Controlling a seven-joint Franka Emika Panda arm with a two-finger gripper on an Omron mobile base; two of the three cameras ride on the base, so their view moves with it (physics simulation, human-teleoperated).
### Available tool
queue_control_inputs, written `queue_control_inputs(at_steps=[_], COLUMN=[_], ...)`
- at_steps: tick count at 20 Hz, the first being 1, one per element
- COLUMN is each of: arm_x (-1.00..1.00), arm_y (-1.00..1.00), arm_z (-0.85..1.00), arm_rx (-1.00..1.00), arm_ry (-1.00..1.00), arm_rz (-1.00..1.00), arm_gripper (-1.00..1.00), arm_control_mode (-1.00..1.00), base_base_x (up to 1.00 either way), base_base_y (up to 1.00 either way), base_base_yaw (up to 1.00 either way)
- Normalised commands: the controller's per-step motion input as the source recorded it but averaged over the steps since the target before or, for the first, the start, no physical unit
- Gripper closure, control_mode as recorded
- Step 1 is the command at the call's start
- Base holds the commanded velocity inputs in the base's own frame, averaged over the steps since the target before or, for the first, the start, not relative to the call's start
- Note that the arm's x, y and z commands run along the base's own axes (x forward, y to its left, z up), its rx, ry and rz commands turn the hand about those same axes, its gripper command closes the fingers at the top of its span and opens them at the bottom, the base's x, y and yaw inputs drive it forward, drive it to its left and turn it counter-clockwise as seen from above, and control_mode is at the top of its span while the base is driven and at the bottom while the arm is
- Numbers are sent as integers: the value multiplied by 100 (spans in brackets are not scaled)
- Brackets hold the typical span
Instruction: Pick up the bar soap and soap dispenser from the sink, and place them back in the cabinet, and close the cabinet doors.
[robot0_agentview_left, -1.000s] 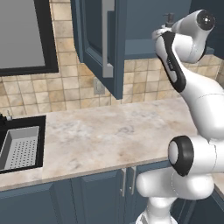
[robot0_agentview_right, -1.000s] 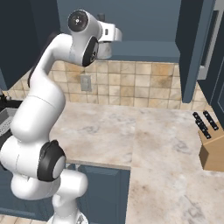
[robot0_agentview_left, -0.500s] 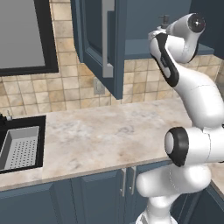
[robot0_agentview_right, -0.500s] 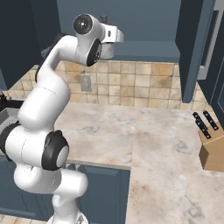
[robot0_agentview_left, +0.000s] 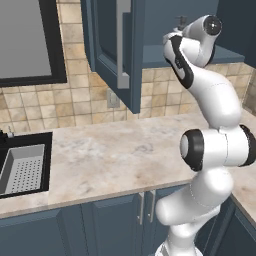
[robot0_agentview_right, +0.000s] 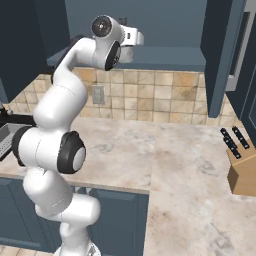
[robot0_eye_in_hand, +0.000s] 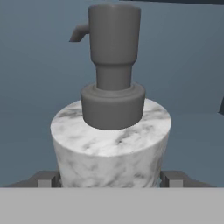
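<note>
The gripper (robot0_eye_in_hand: 111, 178) is seen spread wide, one dark fingertip (robot0_eye_in_hand: 47, 178) set at each side of the soap dispenser (robot0_eye_in_hand: 111, 131), whose marbled white-grey body fills the space between them; the bottle is flanked closely on both sides, though whether the pads actually press its wall cannot be told. The dispenser is shown upright with its dark pump top and spout above, up inside the cabinet (robot0_agentview_left: 165, 55) against the blue back panel, at the level of the blue shelf (robot0_agentview_right: 165, 59). In the left base view the pump top is just made out above the hand, at the shelf's edge. One of the cabinet doors (robot0_agentview_left: 116, 50) is swung open toward the room to the left of the arm, its long silver handle facing out; another open door (robot0_agentview_right: 222, 55) is seen at the right of the right base view. The sink (robot0_agentview_left: 20, 167) with its perforated tray lies well apart, low at the left, and a knife block (robot0_agentview_right: 240, 165) stands on the counter (robot0_agentview_left: 120, 155) far to the right. The arm is raised high and bent over at the top, the hand reaching into the cabinet.
</note>
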Motion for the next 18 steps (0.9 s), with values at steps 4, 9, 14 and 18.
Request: queue_control_inputs(at_steps=[4, 9, 14, 18], arm_x=[47, 27, 9, 23], arm_y=[0, 0, 0, 0], arm_z=[-11, -27, -29, -18], arm_rx=[0, 2, 7, 0], arm_ry=[0, 1, 3, 0], arm_rz=[0, 0, 0, 0], arm_gripper=[100, 100, 100, 100], arm_control_mode=[-100, -100, -100, -100], base_base_x=[0, 0, 0, 0], base_base_y=[0, 0, 0, 0], base_base_yaw=[0, 0, 0, 0])
